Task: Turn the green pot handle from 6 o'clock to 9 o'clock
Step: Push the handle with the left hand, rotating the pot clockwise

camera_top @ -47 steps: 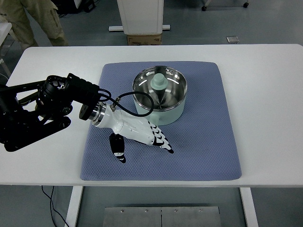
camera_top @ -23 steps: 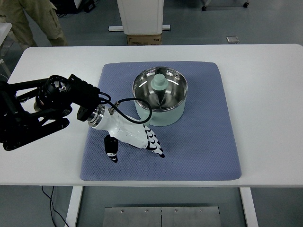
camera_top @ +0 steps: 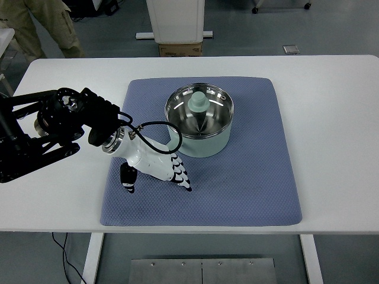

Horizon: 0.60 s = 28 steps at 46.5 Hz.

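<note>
1. The left hand (camera_top: 155,167) lies low over the blue mat (camera_top: 249,177), its fingers (camera_top: 180,173) stretched out together, gripping nothing, thumb hanging apart below.
2. The green pot (camera_top: 199,120) stands on the mat's upper middle (a green knob sits on top of its glass lid).
3. Fingertips point to the lower right, over bare mat in front of the pot; contact cannot be told

Black jointed left arm (camera_top: 47,127), silver wrist ring, looping black cable, glossy white left hand (camera_top: 155,167) with black-striped fingertips.
</note>
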Available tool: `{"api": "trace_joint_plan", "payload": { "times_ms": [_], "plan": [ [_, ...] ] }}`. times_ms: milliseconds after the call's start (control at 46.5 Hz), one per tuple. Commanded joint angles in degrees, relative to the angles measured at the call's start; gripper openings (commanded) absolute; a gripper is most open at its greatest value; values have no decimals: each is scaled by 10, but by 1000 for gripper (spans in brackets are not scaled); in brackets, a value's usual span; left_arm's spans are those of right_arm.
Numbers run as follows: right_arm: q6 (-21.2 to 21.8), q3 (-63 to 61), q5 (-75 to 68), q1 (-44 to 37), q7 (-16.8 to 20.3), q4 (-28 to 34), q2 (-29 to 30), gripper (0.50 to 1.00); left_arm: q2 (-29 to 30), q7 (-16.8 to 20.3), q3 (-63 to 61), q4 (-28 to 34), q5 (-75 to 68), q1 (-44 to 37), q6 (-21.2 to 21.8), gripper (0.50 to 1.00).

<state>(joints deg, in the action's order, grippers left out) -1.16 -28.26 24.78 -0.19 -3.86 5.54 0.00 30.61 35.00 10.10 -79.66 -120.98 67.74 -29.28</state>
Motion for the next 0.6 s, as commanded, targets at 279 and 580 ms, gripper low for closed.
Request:
{"api": "trace_joint_plan", "payload": {
  "times_ms": [279, 580],
  "plan": [
    [0, 0, 0, 0, 0, 0, 0, 1000, 0, 0, -1, 20, -29, 21, 1, 1000],
    [0, 0, 0, 0, 0, 0, 0, 1000, 2, 0, -31, 21, -34, 50, 3, 1000]
  ]
}}
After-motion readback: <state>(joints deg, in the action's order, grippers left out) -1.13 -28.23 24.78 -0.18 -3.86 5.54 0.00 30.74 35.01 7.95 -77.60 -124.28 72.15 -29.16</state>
